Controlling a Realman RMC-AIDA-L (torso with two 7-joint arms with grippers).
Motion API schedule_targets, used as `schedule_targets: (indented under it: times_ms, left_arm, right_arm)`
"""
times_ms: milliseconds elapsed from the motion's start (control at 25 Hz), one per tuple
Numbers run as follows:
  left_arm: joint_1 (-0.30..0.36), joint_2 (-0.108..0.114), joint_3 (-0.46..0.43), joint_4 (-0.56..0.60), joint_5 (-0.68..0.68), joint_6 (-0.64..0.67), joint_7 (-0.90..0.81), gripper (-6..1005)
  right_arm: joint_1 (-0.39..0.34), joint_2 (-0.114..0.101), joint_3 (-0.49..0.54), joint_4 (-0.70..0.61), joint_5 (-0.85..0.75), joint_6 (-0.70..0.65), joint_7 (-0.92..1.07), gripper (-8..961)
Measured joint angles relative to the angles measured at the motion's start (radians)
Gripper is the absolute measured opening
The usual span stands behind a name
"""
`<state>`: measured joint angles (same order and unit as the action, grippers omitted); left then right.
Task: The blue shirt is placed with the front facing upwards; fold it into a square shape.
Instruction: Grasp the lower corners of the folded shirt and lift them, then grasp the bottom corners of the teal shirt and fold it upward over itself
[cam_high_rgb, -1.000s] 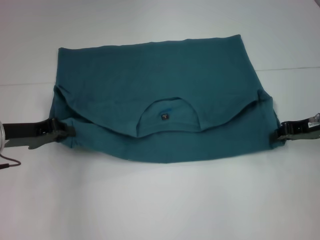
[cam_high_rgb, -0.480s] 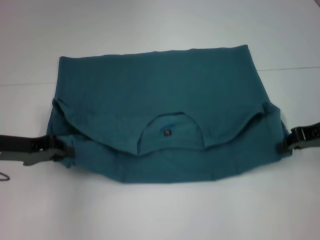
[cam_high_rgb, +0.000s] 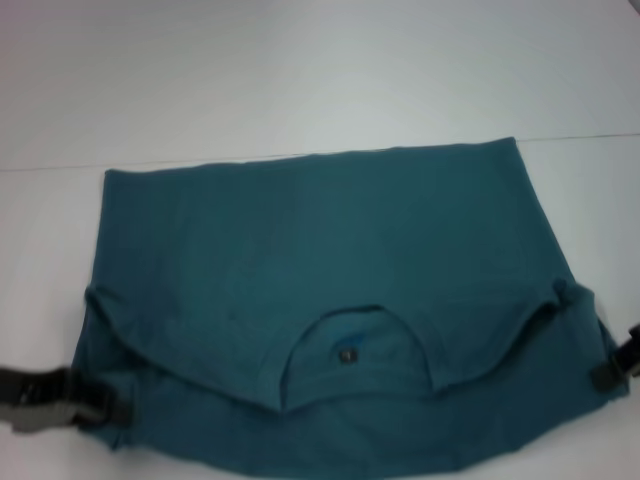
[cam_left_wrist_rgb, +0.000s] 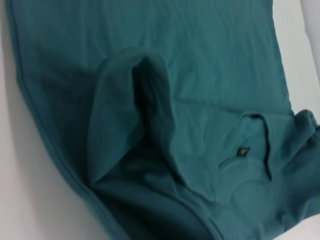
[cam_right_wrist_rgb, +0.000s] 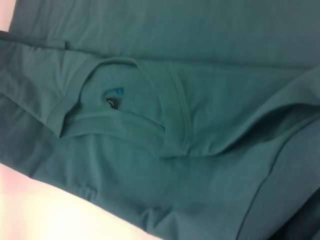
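Blue shirt (cam_high_rgb: 320, 260), soft teal cotton w/ ribbed collar, folded; left end effector (cam_high_rgb: 100, 408) & right end effector (cam_high_rgb: 608, 372) clamped on its side edges.

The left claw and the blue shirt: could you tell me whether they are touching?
Touching. In the head view the left claw meets the blue shirt at its near left edge, with no table showing between them.
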<state>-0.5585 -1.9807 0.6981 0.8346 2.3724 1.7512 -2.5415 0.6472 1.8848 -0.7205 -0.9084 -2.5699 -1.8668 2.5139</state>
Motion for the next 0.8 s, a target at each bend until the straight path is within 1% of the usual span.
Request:
schedule_targets:
  times_ms: [80, 120, 160, 280, 440, 520, 600, 640, 680, 720, 800]
  left_arm:
    - [0.02, -0.001, -0.001, 0.016, 0.016, 0.038, -0.007, 33]
    - [0.02, -0.001, -0.001, 0.016, 0.016, 0.038, -0.007, 33]
    - [0.043, -0.003, -0.002, 0.027, 0.032, 0.07, -0.012, 33]
    - [0.063, -0.007, -0.004, 0.035, 0.049, 0.108, -0.011, 33]
    - [0.072, -0.012, -0.008, 0.04, 0.062, 0.175, 0.012, 33]
    - [0.067, -0.01, -0.032, 0.042, 0.055, 0.205, 0.03, 33]
    - [0.055, -0.005, -0.071, 0.042, 0.051, 0.215, 0.039, 33]
    - [0.055, -0.005, -0.071, 0.042, 0.051, 0.215, 0.039, 34]
    - [0.026, 0.014, -0.12, 0.031, 0.044, 0.215, 0.043, 34]
    - [0.019, 0.019, -0.128, 0.026, 0.043, 0.214, 0.043, 34]
    - [-0.008, 0.036, -0.153, 0.006, 0.041, 0.205, 0.042, 34]
  right_arm:
    - [-0.019, 0.007, 0.006, -0.033, 0.002, -0.038, -0.005, 49]
    - [-0.024, 0.009, 0.008, -0.037, 0.003, -0.056, -0.01, 49]
    - [-0.03, 0.01, 0.008, -0.039, 0.003, -0.073, -0.016, 50]
    - [-0.045, 0.016, 0.002, -0.031, -0.003, -0.106, -0.031, 50]
    - [-0.06, 0.021, 0.005, -0.028, -0.001, -0.111, -0.039, 50]
    - [-0.059, 0.02, 0.031, -0.027, 0.012, -0.11, -0.053, 50]
    - [-0.05, 0.013, 0.077, -0.026, 0.044, -0.103, -0.07, 50]
    - [-0.045, 0.008, 0.097, -0.025, 0.064, -0.095, -0.075, 50]
    - [-0.039, 0.002, 0.118, -0.018, 0.086, -0.087, -0.079, 50]
    - [-0.031, -0.006, 0.139, -0.008, 0.107, -0.073, -0.08, 50]
    - [-0.017, -0.022, 0.172, 0.022, 0.135, -0.031, -0.077, 50]
